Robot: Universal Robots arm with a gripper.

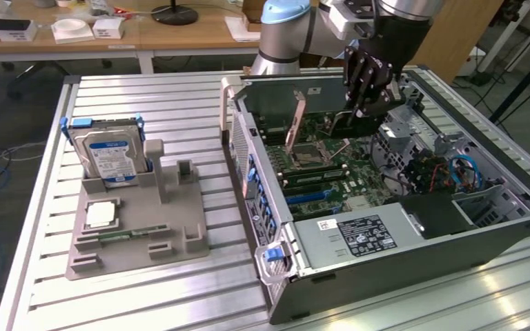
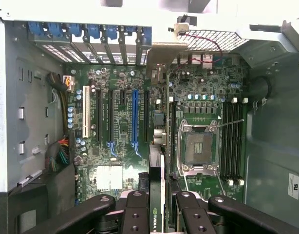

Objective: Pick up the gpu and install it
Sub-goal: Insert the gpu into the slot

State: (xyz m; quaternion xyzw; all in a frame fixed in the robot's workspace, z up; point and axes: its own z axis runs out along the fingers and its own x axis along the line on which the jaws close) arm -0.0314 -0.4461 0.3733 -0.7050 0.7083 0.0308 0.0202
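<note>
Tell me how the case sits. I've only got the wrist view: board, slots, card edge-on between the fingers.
Observer: The computer case lies on its side, open side up, on a slatted metal table.
Operator: Where's the gripper relative to it?
Observer: The gripper reaches into the opening and holds the gpu over the far end of the motherboard.
Operator: Parts tray?
Observer: A grey tray sits on the table at the exterior view's left of the case. A hard drive stands upright in it.
</note>
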